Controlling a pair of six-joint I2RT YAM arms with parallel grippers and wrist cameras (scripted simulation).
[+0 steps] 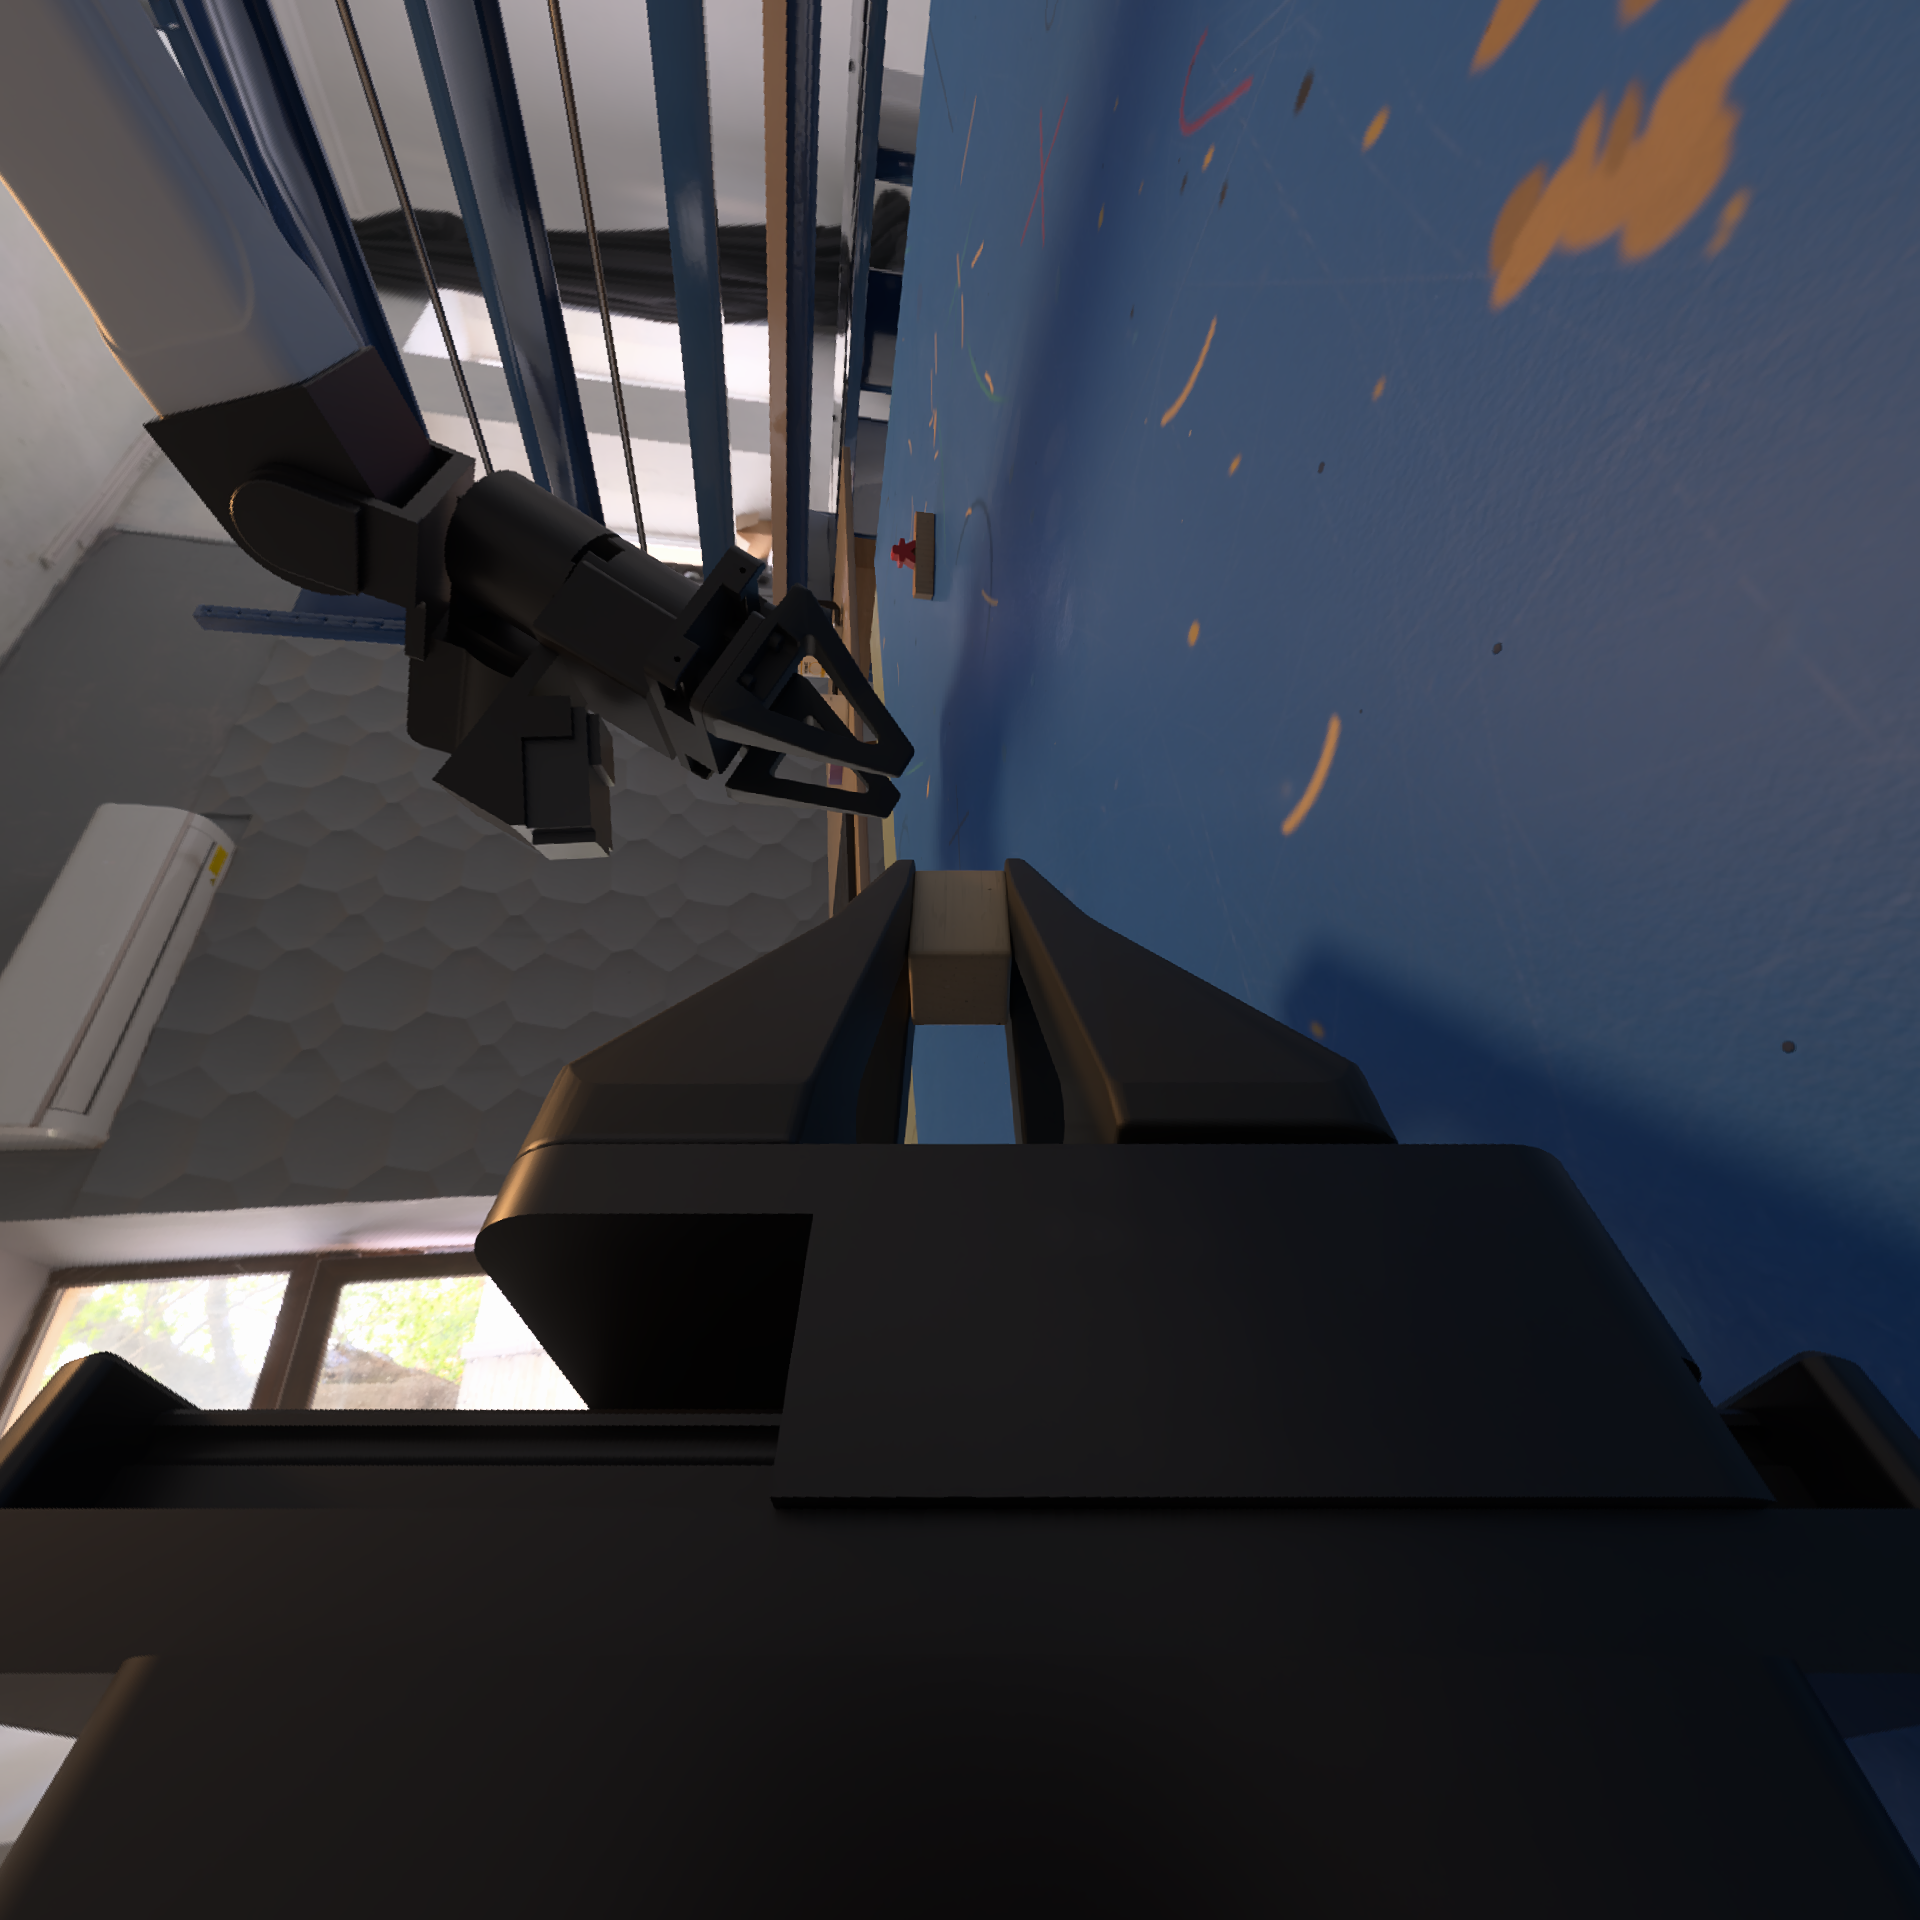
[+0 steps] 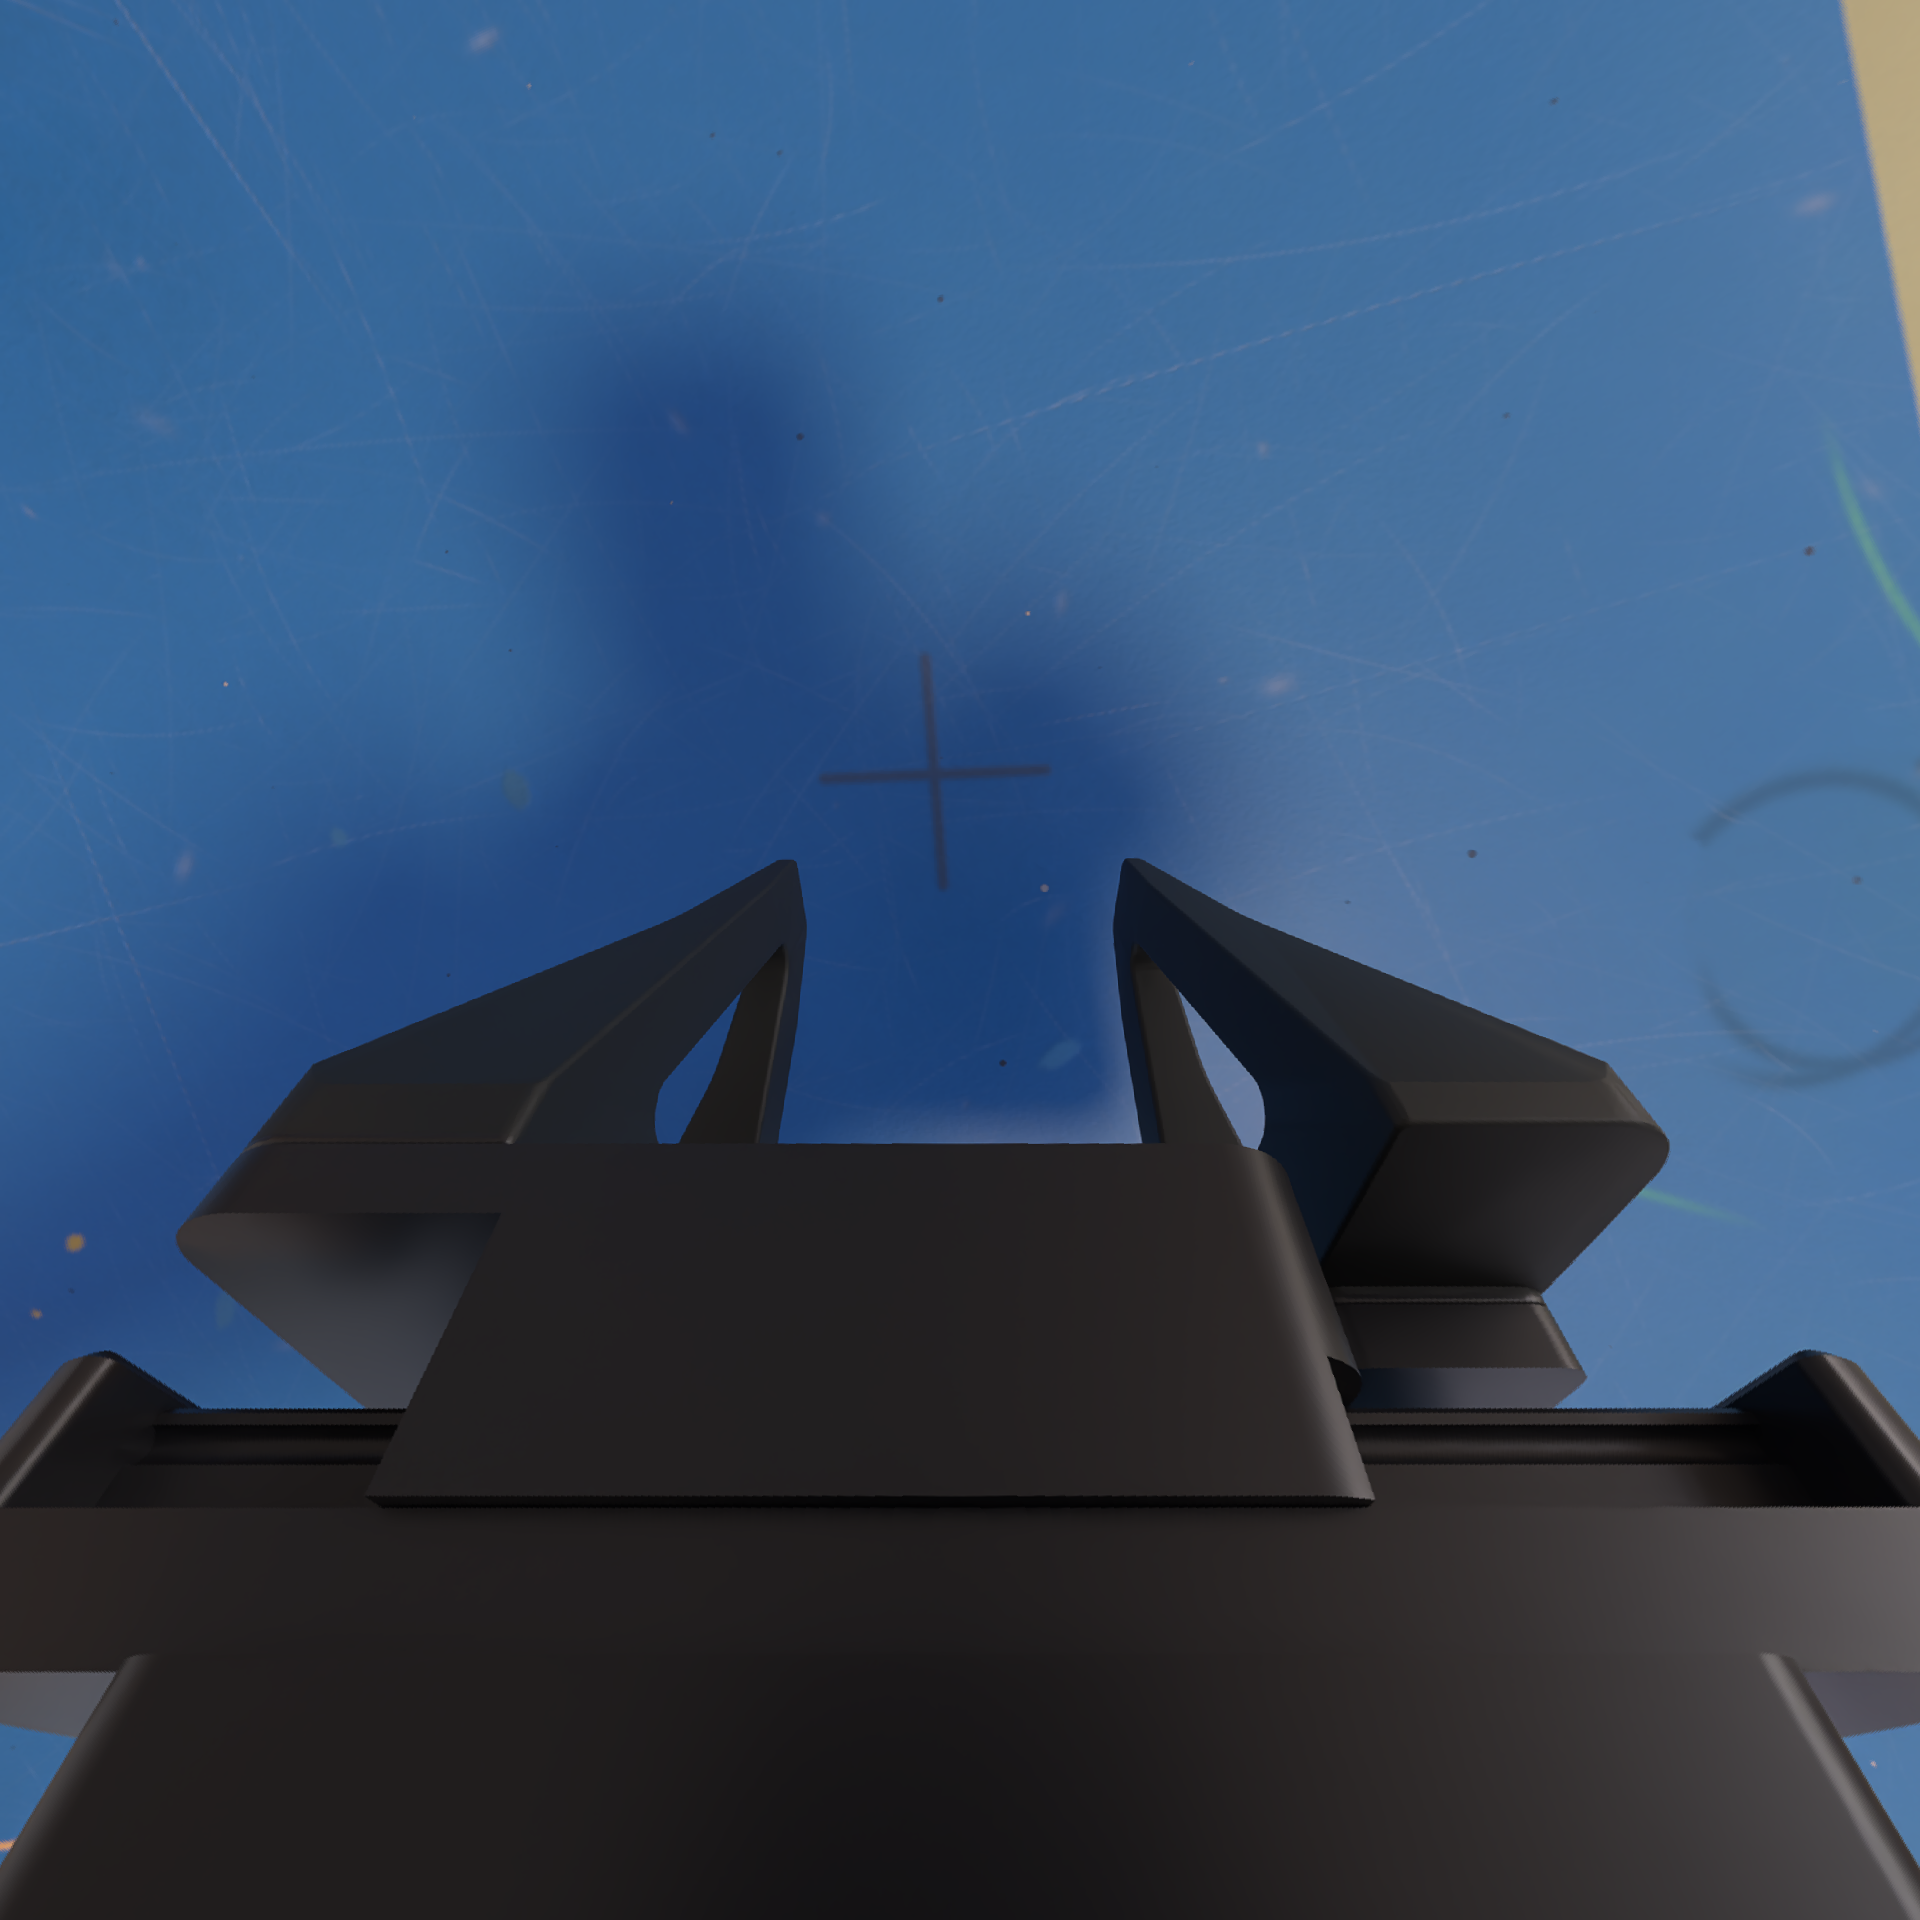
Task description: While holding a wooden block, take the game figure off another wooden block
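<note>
Left gripper (image 1: 958,935) clamped on wooden block (image 1: 958,971). Right gripper (image 2: 958,883) parted, empty, over blue table (image 2: 416,416). Next, probably: approach red game figure (image 1: 902,554) on far block (image 1: 924,556), pinch gently, lift straight.

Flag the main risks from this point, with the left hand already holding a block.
The right hand is open over bare blue table; the red game figure on its wooden block isn't in its view, so it could approach off target. The left hand grips its held block near the fingertips, which may slip.

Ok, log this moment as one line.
left gripper: shut on wooden block | right gripper: open, empty | red figure: on far block
</note>
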